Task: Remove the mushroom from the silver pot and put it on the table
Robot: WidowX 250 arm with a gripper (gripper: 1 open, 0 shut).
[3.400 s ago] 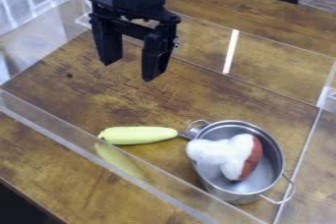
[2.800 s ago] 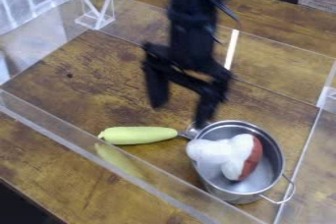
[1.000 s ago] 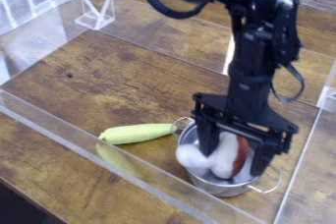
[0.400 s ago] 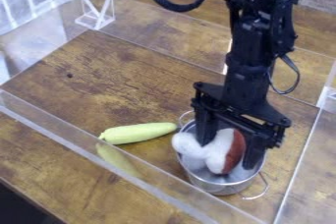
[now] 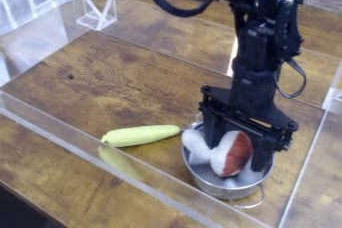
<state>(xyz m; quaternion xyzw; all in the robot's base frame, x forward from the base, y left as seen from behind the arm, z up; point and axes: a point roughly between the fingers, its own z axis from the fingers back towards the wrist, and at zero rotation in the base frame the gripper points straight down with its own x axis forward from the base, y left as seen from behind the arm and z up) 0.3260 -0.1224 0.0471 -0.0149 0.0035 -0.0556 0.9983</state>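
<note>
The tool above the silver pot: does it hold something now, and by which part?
Nothing is held yet. The tool is open, its fingers lowered on either side of the mushroom, which still lies inside the silver pot.

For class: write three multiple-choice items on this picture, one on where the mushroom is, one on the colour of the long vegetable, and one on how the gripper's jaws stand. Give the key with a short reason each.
1. Where is the mushroom?
A. On the bare table
B. Inside the silver pot
C. On top of the long vegetable

2. What colour is the long vegetable on the table?
A. Yellow-green
B. Purple
C. Bright blue

3. How do the jaws of the gripper stand?
A. Shut tight above the table
B. Open, lowered on either side of the mushroom
C. Shut on the long vegetable

Key: 1 B, the white stem and reddish cap sit within the pot's rim. 2 A, it lies pale yellow-green left of the pot. 3 B, the two dark fingers stand apart with the mushroom between them.
</note>
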